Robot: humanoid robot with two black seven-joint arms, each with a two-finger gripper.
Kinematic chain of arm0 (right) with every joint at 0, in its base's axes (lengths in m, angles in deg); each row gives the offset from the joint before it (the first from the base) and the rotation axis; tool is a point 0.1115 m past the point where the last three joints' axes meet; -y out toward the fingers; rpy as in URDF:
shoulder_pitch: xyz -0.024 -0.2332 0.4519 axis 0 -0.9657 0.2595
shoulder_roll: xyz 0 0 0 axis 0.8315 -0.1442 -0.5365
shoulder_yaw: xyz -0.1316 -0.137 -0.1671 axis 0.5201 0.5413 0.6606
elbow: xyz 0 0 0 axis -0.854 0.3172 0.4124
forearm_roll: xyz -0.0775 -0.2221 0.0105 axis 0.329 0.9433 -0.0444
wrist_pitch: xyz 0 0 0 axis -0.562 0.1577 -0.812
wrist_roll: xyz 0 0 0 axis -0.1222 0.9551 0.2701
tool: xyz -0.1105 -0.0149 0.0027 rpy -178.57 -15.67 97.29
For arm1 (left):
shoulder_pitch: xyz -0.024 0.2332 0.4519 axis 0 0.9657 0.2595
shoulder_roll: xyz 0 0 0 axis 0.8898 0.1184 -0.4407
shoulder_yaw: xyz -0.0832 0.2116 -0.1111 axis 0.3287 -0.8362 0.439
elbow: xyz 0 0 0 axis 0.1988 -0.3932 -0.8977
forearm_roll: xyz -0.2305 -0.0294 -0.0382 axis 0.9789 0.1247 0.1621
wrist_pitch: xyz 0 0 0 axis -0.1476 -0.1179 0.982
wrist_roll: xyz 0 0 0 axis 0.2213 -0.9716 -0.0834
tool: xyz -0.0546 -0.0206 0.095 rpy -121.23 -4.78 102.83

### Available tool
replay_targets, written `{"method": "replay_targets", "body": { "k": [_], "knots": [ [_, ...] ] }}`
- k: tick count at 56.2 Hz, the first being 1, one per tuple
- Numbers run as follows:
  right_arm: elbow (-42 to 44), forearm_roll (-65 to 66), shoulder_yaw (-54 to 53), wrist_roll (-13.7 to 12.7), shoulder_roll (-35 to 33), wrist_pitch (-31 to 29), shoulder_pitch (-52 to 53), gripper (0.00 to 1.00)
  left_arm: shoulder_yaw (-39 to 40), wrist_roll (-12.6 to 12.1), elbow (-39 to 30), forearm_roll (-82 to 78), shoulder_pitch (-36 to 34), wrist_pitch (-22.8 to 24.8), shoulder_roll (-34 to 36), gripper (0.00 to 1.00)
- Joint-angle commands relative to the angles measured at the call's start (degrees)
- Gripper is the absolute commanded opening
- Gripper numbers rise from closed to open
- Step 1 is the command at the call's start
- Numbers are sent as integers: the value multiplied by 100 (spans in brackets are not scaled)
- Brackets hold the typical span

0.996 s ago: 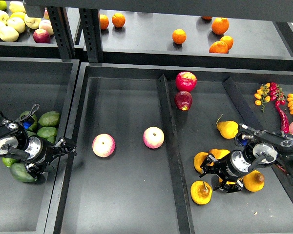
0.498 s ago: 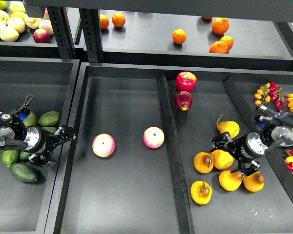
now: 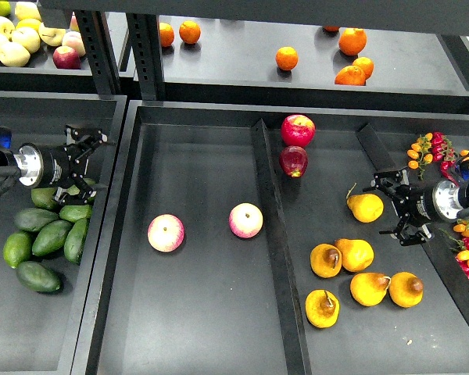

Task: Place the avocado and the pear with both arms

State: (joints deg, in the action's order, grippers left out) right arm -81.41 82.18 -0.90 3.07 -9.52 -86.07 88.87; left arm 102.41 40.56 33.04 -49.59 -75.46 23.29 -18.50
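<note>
Several avocados lie in a pile in the left bin, among them a dark green one (image 3: 37, 276) at the near end and others (image 3: 53, 237) above it. My left gripper (image 3: 90, 162) hovers just above the pile's far end, open and empty. Several yellow-orange pears lie in the right compartment: one (image 3: 365, 207) apart at the top, the others grouped below, including one (image 3: 326, 260) with a dark blotch at its stem. My right gripper (image 3: 389, 205) is open and empty, just right of the top pear.
Two pink-yellow apples (image 3: 166, 233) (image 3: 245, 220) lie in the middle tray (image 3: 195, 328). Two red apples (image 3: 297, 130) sit by the divider (image 3: 270, 203). Oranges (image 3: 287, 58) and pale apples (image 3: 16, 39) are on the back shelf. Small tomatoes and chillies (image 3: 434, 148) lie at the far right.
Both grippers have pulled back from the fruit: the left rose from among the avocados to the pile's far end, the right moved up and right off the pear group. The pears lie uncovered.
</note>
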Motion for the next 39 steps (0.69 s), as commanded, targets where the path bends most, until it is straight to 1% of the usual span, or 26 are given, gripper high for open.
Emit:
{"method": "replay_targets", "body": {
  "k": [1, 6, 11, 17, 24, 25, 29, 33, 39],
  "knots": [
    [172, -10, -578, 0, 29, 0, -80, 100, 437, 1, -42, 376, 23, 1, -37, 100],
    [558, -115, -1115, 0, 134, 0, -168, 100, 613, 1, -42, 614, 58, 1, -63, 100],
    [1059, -264, -1703, 0, 468, 0, -265, 100, 762, 1, -16, 991, 172, 1, -151, 100],
    [1367, -273, -2081, 0, 600, 0, -388, 100, 955, 1, 28, 1238, 348, 1, -257, 100],
    [1438, -335, -2319, 0, 653, 0, -573, 100, 1368, 1, 46, 1273, 638, 1, -494, 100],
    [1447, -483, -2511, 0, 705, 0, -712, 100, 1647, 1, 46, 1273, 830, 1, -651, 100],
    [1517, -712, -2785, 0, 811, 0, -863, 100, 1931, 1, 46, 1273, 1025, 1, -837, 100],
    [1648, -993, -3302, 0, 1109, 0, -986, 100, 2274, 1, 46, 1273, 1227, 1, -1100, 100],
    [1798, -1082, -4058, 0, 1514, 0, -1030, 100, 2581, 1, 46, 1273, 1359, 1, -1302, 100]
  ]
}}
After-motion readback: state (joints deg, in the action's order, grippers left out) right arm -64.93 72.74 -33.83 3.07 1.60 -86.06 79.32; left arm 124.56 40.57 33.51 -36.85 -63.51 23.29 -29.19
